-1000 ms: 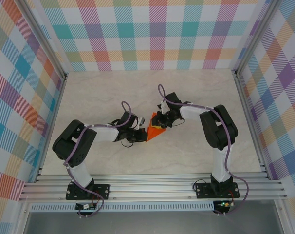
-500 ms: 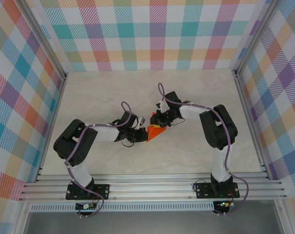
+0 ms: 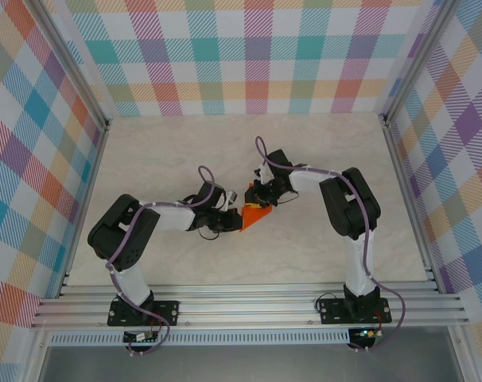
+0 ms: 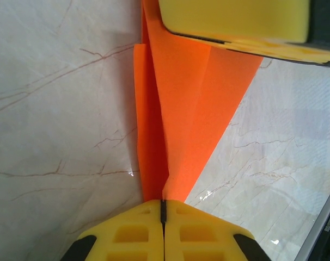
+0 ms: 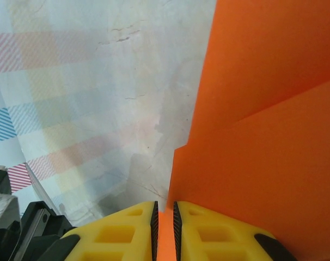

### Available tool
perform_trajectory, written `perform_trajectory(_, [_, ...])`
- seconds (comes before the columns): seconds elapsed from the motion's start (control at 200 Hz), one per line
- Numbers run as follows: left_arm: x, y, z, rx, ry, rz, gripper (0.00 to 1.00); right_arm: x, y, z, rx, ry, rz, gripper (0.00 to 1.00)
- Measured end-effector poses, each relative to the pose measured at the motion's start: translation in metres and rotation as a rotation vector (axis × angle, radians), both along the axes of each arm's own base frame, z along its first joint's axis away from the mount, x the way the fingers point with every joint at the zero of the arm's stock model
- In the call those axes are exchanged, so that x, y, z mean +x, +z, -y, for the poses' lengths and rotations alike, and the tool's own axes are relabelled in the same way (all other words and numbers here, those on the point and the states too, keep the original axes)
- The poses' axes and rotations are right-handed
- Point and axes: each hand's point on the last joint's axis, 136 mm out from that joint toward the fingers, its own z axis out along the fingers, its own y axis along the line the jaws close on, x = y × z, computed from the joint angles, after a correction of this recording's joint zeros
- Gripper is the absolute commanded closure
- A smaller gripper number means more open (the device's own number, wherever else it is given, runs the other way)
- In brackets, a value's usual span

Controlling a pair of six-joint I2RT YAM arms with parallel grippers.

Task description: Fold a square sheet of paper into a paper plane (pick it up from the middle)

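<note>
The square sheet of paper (image 3: pixel 255 215) is bright orange and folded into a creased, pointed shape at the middle of the table. Only my left gripper holds it. My left gripper (image 3: pixel 236 217) is shut on its left end; in the left wrist view the yellow fingertips (image 4: pixel 154 209) meet on the paper's (image 4: pixel 181 109) centre crease. My right gripper (image 3: pixel 262 202) rests slightly open on the far part from the right. In the right wrist view the paper (image 5: pixel 263 119) runs down into the narrow gap of that gripper (image 5: pixel 165 211). One right gripper finger (image 4: pixel 236 19) shows at the top of the left wrist view.
The pale marble table (image 3: pixel 177 151) is walled by plaid panels (image 3: pixel 249 56) at the back and both sides. Aluminium rails (image 3: pixel 249 306) run along the near edge, where both arm bases are bolted.
The right arm's elbow has swung slightly to the left. The paper and both grippers stay where they were.
</note>
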Motion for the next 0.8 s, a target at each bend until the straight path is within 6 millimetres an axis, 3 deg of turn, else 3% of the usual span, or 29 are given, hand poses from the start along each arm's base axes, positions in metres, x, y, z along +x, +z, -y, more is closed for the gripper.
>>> perform_trajectory(0.31, [-0.002,0.008,-0.007,0.010,0.028,0.020,0.70,0.001,-0.004,-0.001,-0.004,0.001,-0.008,0.83])
perform_trajectory(0.46, [-0.005,0.022,-0.020,0.026,0.087,0.054,0.70,0.002,-0.004,-0.001,-0.006,0.003,-0.010,0.83])
perform_trajectory(0.63, [0.006,0.047,-0.027,0.019,0.166,0.117,0.74,0.001,-0.006,-0.001,-0.009,0.012,-0.007,0.83])
perform_trajectory(0.8, [0.009,0.050,-0.028,0.013,0.190,0.115,0.81,0.001,-0.006,-0.001,-0.009,0.017,-0.004,0.83])
